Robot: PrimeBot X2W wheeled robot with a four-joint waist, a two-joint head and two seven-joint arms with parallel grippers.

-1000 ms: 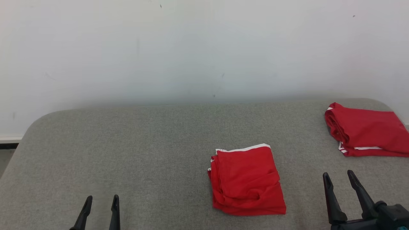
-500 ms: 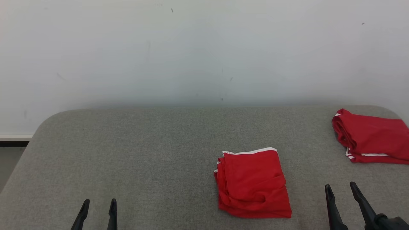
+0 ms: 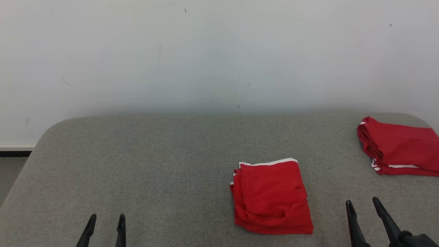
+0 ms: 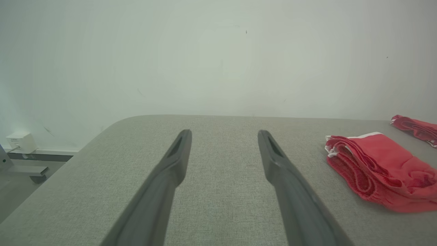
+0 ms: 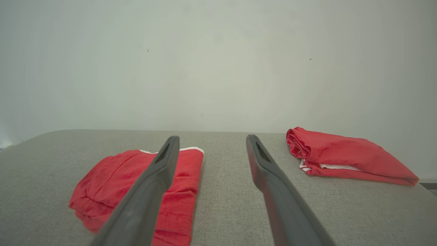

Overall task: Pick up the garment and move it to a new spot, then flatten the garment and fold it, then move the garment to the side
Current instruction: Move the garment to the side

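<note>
**Left end effector (image 3: 106,216) and right end effector (image 3: 360,200) are both hanging wide open and empty, clear of the red shorts (image 3: 271,197).**
The whole head view is sitting a touch differently than a second ago. That is the camera moving, as the shorts are lying folded in the same place on the grey desk (image 3: 154,164), right of centre. The right end effector is holding still near the bottom edge. A second red garment (image 3: 399,147) is lying at the far right. With nothing gripped, the shorts are probably awaiting the next pick-up.
</note>
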